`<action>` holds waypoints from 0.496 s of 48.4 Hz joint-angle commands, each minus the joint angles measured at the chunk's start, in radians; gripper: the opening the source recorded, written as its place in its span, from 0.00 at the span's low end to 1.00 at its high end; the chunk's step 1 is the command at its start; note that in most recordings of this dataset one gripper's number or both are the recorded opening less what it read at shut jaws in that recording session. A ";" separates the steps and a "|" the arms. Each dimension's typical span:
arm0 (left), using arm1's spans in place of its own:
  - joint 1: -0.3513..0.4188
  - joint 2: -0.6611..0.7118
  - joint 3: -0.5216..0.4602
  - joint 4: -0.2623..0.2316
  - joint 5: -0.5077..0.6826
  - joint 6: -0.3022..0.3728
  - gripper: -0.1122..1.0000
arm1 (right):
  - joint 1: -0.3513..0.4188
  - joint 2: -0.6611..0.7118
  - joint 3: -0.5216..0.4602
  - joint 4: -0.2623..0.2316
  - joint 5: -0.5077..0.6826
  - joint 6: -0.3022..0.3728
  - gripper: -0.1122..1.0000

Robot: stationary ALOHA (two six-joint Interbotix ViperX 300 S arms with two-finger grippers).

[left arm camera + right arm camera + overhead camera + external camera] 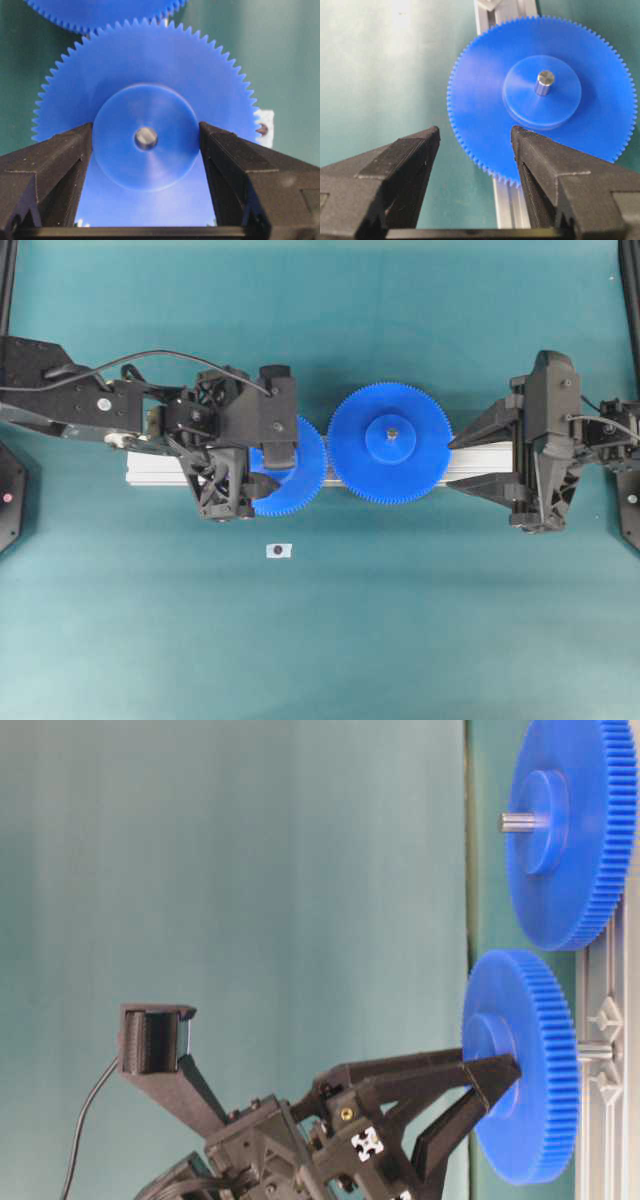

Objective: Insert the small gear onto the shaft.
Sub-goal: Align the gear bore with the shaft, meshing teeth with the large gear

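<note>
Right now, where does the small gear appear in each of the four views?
Overhead: small gear, left of centre, partly under the left arm.
Table-level: lower right, on edge.
Left wrist: centre, hub between the jaws.
Right wrist: not in it.
Shared landmark: the larger gear beside it.

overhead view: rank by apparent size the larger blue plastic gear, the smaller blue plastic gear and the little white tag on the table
1. larger blue plastic gear
2. smaller blue plastic gear, partly hidden under the left gripper
3. little white tag, by far the smallest
</note>
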 commanded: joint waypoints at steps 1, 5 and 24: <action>0.000 0.005 -0.023 0.002 -0.008 -0.002 0.74 | -0.002 -0.006 -0.003 0.000 -0.008 0.008 0.72; 0.000 0.017 -0.028 0.002 -0.008 -0.002 0.74 | -0.002 -0.006 -0.003 0.000 -0.008 0.008 0.72; 0.031 0.006 -0.017 0.002 0.043 0.002 0.74 | -0.002 -0.009 -0.003 0.002 -0.009 0.008 0.72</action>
